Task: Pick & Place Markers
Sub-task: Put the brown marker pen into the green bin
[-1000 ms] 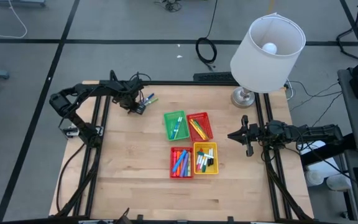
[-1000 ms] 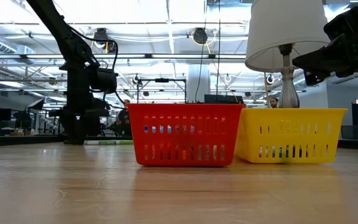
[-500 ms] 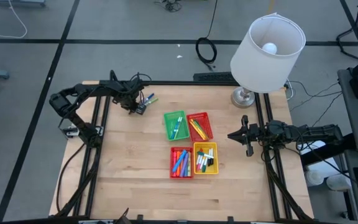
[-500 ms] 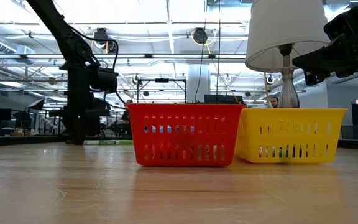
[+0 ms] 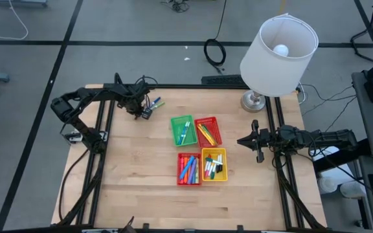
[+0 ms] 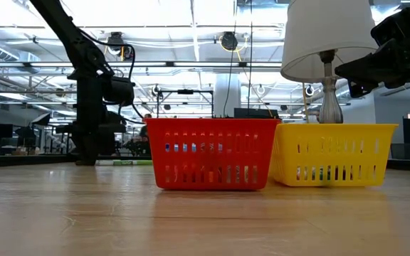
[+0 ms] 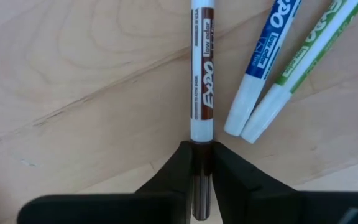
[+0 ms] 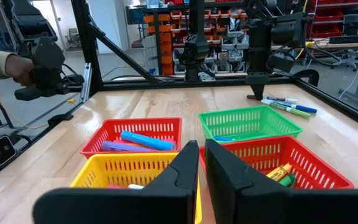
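Left hand (image 7: 202, 163) lowered near the far left corner of the pale wooden bench (image 5: 141, 175), fingers closed on the dark capped end of a slim white marker with brown lettering (image 7: 202, 74), which lies flat on the wood; blue-lettered white marker (image 7: 263, 65) and green-lettered white marker (image 7: 297, 68) just beside it, not gripped. Remaining markers sorted into four small square plastic baskets mid-bench: green basket (image 5: 182, 131), far red basket (image 5: 207, 131), near red basket (image 5: 188, 168), yellow basket (image 5: 214, 164). Right hand (image 5: 256, 142) waiting by the right edge, fingers together, holding nothing. Marker judged light, rigid and smooth-barrelled, hence liable to roll or to pivot when pinched at one end; cap may also slip off under pull. Firmer hold likely nearer mid-barrel, across the narrow width. White-shaded table lamp (image 5: 277, 48) at the far right corner.
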Tool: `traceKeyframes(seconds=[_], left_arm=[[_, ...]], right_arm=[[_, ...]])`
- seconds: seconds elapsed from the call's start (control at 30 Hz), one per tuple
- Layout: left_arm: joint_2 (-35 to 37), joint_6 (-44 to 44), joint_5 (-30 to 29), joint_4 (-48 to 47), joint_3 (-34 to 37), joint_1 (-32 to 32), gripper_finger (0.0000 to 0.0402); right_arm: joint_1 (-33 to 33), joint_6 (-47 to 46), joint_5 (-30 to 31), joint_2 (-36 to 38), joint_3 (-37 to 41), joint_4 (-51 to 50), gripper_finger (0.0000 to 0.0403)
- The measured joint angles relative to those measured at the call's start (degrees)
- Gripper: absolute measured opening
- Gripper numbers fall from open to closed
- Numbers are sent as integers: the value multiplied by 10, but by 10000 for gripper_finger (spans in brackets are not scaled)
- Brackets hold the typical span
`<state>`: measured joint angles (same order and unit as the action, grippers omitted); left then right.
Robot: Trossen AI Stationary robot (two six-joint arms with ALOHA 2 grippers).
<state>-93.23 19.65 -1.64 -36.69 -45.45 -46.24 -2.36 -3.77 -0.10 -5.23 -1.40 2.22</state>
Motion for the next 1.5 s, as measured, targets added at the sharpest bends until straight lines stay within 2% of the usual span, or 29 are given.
traceKeyframes(seconds=[0.13, 0.47, 0.6, 0.83, 1.07, 1.23, 1.37, 1.5], left_arm=[[0, 2, 0, 0, 0, 0, 32], [1, 4, -1, 3, -1, 0, 41], [4, 4, 1, 0, -1, 0, 33], [75, 49, -13, -60, 2, 23, 33], [178, 109, -11, -79, 1, 120, 33], [225, 181, 4, -52, 0, 213, 33], [230, 226, 7, -22, -2, 289, 33], [207, 260, 1, -33, -47, 351, 33]], right_arm=[[0, 0, 0, 0, 0, 0, 18], [0, 0, 0, 0, 0, 0, 18], [0, 0, 0, 0, 0, 0, 18], [0, 0, 0, 0, 0, 0, 18], [0, 0, 0, 0, 0, 0, 18], [0, 0, 0, 0, 0, 0, 18], [0, 0, 0, 0, 0, 0, 18], [0, 0, 0, 0, 0, 0, 18]])
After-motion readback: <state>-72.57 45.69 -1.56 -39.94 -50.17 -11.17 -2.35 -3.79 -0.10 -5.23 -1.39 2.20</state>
